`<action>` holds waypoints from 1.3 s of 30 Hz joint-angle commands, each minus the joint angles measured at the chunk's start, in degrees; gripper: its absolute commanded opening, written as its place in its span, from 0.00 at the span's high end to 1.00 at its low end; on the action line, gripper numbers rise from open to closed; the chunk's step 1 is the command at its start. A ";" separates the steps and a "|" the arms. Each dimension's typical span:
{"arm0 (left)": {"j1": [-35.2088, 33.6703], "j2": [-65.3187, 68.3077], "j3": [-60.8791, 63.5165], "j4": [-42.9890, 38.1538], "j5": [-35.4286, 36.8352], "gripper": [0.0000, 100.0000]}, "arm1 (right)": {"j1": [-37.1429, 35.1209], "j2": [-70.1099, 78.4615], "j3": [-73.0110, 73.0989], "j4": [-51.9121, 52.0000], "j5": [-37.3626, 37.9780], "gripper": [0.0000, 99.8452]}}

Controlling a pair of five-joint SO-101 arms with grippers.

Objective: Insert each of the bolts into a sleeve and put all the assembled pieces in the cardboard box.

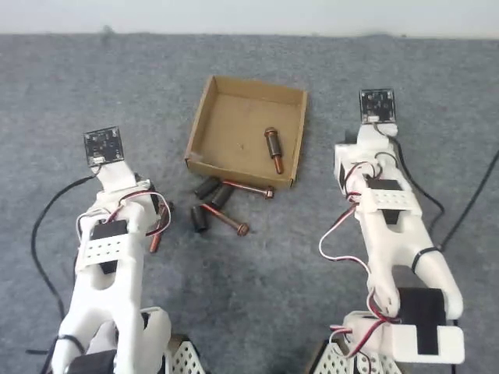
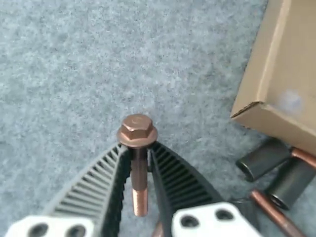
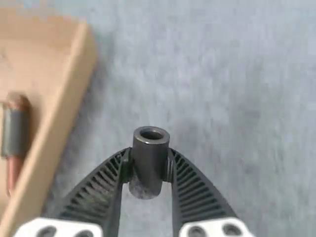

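My left gripper (image 2: 140, 154) is shut on the shank of a copper bolt (image 2: 138, 148), whose hex head points away from the wrist. In the high view this bolt (image 1: 155, 238) sits left of the loose parts. My right gripper (image 3: 148, 165) is shut on a black sleeve (image 3: 149, 158), open bore up, over the carpet to the right of the cardboard box (image 3: 61, 108). The box (image 1: 242, 173) holds one assembled bolt and sleeve (image 1: 274, 148). Three loose sleeves (image 1: 207, 187) (image 1: 221, 195) (image 1: 199, 219) and two bolts (image 1: 251, 188) (image 1: 226, 219) lie in front of the box.
Grey carpet covers the table. Cables trail beside each arm's base, one (image 1: 43, 234) on the left and one (image 1: 468, 210) on the right. Open carpet lies between the two arms, nearer than the loose parts.
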 commanded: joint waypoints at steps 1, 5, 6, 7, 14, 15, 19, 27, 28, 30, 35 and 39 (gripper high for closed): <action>-0.44 -2.90 -0.92 -1.76 0.26 0.99 | -1.45 -1.80 -0.44 -5.67 0.53 0.99; -0.44 -2.73 -0.92 -1.76 0.26 0.99 | -3.38 2.95 -0.44 -12.79 0.53 0.99; -0.44 -2.73 -0.92 -1.76 0.26 0.99 | -3.91 4.62 -0.44 -15.34 0.53 0.99; -0.44 -2.73 -0.92 -1.76 0.26 0.99 | -4.44 6.20 -0.44 -17.98 0.53 0.99; -0.26 -2.73 -0.92 -1.85 0.26 0.99 | -7.52 15.25 -0.62 -41.36 0.62 0.99; -0.26 -2.73 -0.84 -2.29 0.26 0.99 | -8.22 16.22 -0.62 -44.62 0.62 0.99; -0.35 -2.64 0.84 -6.15 0.26 0.99 | -11.74 19.65 -0.79 -52.97 0.70 0.99; -0.44 -2.73 1.36 -7.65 0.26 0.99 | -19.03 20.70 6.15 -62.37 0.70 0.99; -0.44 -2.73 1.36 -7.65 0.26 0.99 | -20.00 20.70 7.74 -64.22 0.70 0.99; -0.44 -2.73 1.36 -7.74 0.26 0.99 | -21.67 20.70 10.81 -68.79 0.70 0.99; -0.44 -2.64 1.36 -7.74 0.26 0.99 | -24.66 20.70 17.49 -77.23 0.79 0.99; -0.44 -2.64 1.36 -7.74 0.26 0.99 | -25.98 20.62 23.03 -81.80 0.79 0.99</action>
